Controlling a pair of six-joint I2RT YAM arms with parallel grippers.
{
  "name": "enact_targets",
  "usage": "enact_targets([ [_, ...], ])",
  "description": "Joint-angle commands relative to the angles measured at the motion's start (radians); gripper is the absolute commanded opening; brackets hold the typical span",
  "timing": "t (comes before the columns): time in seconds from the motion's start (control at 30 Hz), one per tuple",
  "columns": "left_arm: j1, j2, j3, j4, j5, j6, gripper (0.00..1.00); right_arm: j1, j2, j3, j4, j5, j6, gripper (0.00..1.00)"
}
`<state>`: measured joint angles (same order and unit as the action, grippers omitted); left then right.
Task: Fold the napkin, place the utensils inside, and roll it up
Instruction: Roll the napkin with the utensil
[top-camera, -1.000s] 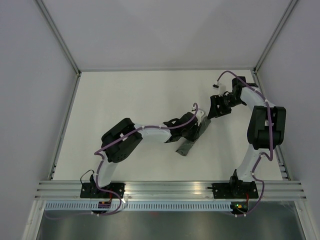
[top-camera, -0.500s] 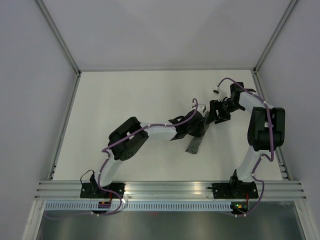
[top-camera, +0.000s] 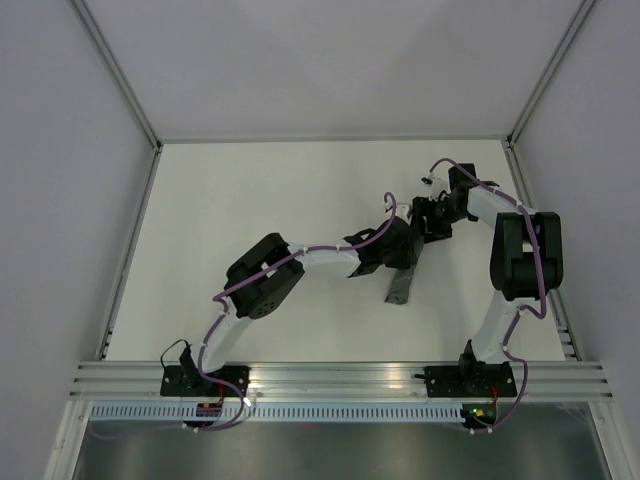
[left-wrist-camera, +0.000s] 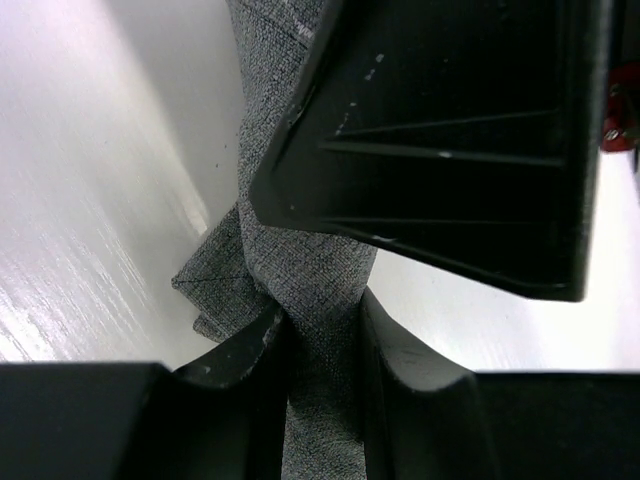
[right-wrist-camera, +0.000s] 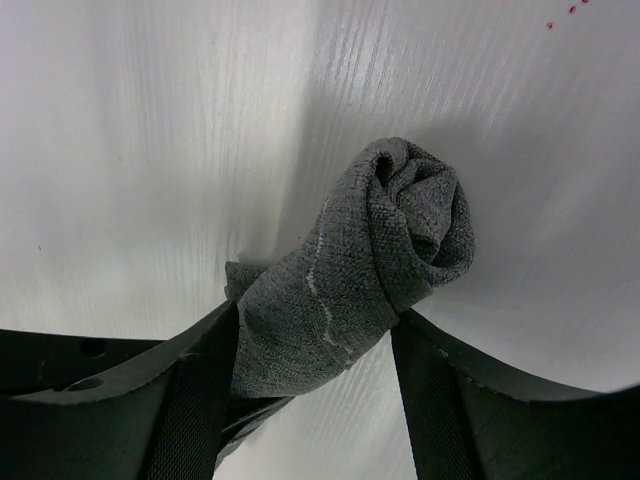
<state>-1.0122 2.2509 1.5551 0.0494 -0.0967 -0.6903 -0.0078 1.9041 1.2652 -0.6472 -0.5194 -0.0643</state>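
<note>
Left gripper (left-wrist-camera: 320, 315): narrow and clamped on the napkin (left-wrist-camera: 300, 250). Its fingers (left-wrist-camera: 240, 370) pinch the roll partway along, and the cloth draws in at the pinch.
Right gripper (right-wrist-camera: 315, 320): spread wide, with one of its fingers (right-wrist-camera: 190, 380) on each side of the roll's far end. The cloth fills the gap and touches both; whether they press it I cannot tell.
Napkin (top-camera: 399, 290): rolled into a dark grey tube, right of the table's middle. It runs from a free near end away toward the two grippers, which sit just beside each other on its far part.
Rail (top-camera: 340, 378): a metal rail along the near edge carries both arm bases.
Table (top-camera: 250, 200): white, with a faint grain and a soft sheen.
Walls (top-camera: 320, 60): pale grey panels on the left, right and far sides, with metal posts at the far corners.
Cables (top-camera: 300, 255): purple, running along both arms.
Top view only: the whole layout. The left arm stretches low to the right and the right arm bends back toward the middle. The fingers are too small to judge here.
Left wrist view only: the pinch close up, a loose fold of cloth sticking out left of the roll, and a big black angular part (left-wrist-camera: 450, 150) over the roll.
Right wrist view only: the spiral of layers at the roll's end and a thin pale stitched line along the cloth.
</note>
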Motion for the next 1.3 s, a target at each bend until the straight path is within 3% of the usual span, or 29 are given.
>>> enact_targets([
  [0.0,-0.003,0.073,0.026,-0.109,-0.012,-0.086,0.22,0.031,0.015,0.010,0.049,0.064,0.098,0.67],
  [0.07,-0.002,0.079,0.031,-0.106,-0.014,-0.097,0.24,0.032,0.021,0.020,0.055,0.078,0.097,0.65],
  [0.2,0.000,0.072,0.017,-0.071,-0.015,-0.100,0.35,0.032,0.042,0.028,0.055,0.098,0.087,0.51],
  [0.4,0.009,0.044,-0.012,-0.011,-0.018,-0.086,0.45,0.034,0.050,0.034,0.067,0.147,0.073,0.36],
  [0.6,0.020,0.003,-0.029,0.033,-0.015,-0.051,0.49,0.040,0.059,0.049,0.072,0.209,0.037,0.27],
  [0.93,0.041,-0.025,-0.049,0.043,-0.001,-0.048,0.41,0.061,0.065,0.082,0.070,0.291,0.026,0.27],
  [1.27,0.043,-0.085,-0.125,0.171,0.034,-0.006,0.54,0.094,0.090,0.122,0.073,0.421,0.008,0.25],
])
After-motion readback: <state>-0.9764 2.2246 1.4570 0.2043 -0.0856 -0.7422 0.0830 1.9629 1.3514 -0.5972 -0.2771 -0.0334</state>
